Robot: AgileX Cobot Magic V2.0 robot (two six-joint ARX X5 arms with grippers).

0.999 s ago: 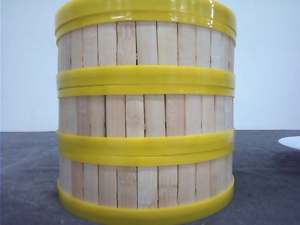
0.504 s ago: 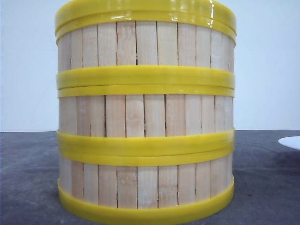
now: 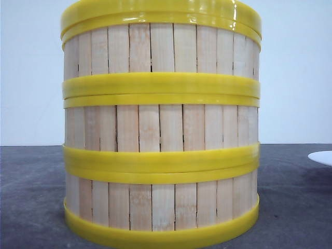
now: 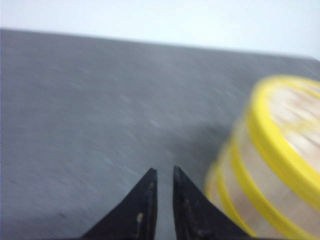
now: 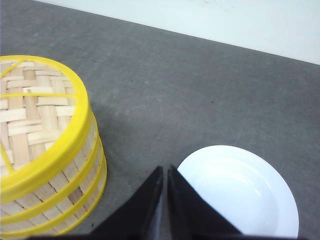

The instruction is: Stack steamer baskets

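Observation:
Three steamer baskets [image 3: 161, 129] stand stacked in one straight column on the grey table, filling the front view, with pale slat walls and yellow rims. In the left wrist view the stack [image 4: 272, 165] is blurred and lies beside my left gripper [image 4: 163, 171], apart from it. That gripper's black fingers stand nearly together with only a thin slit and nothing between them. The right wrist view looks down on the stack [image 5: 45, 150] and onto the woven lid of the top basket. My right gripper [image 5: 165, 168] is shut and empty, over the table between the stack and a plate.
A flat white plate [image 5: 240, 190] lies on the grey table [image 5: 200, 90] to the right of the stack, and its edge shows in the front view [image 3: 321, 157]. A pale wall runs behind the table's far edge.

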